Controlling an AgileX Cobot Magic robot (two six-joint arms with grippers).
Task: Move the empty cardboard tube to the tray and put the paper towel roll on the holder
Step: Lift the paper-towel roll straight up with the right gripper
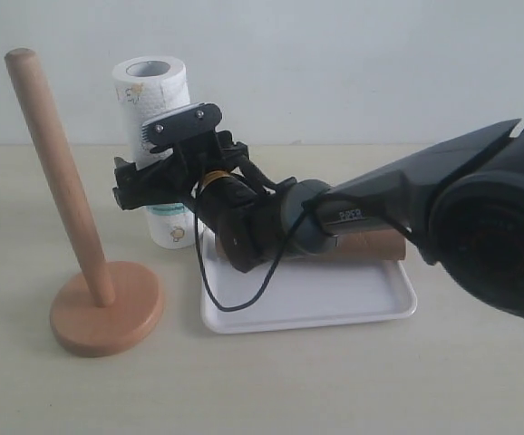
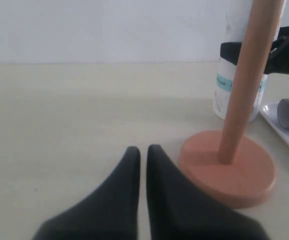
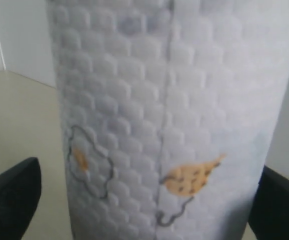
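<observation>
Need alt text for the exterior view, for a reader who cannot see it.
The right gripper, jaws open, straddles the upright paper towel roll beside the white tray. The brown cardboard tube lies in the tray, partly hidden by the arm; the wooden holder stands at left, its pole bare.

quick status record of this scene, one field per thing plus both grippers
cardboard tube: lying in the tray, partly hidden by the right arm
paper towel roll: upright on the table by the tray, not on the holder
holder: upright, pole bare
right gripper: open, a jaw on each side of the roll
left gripper: shut, empty, well above the table
left to do: roll onto holder
</observation>
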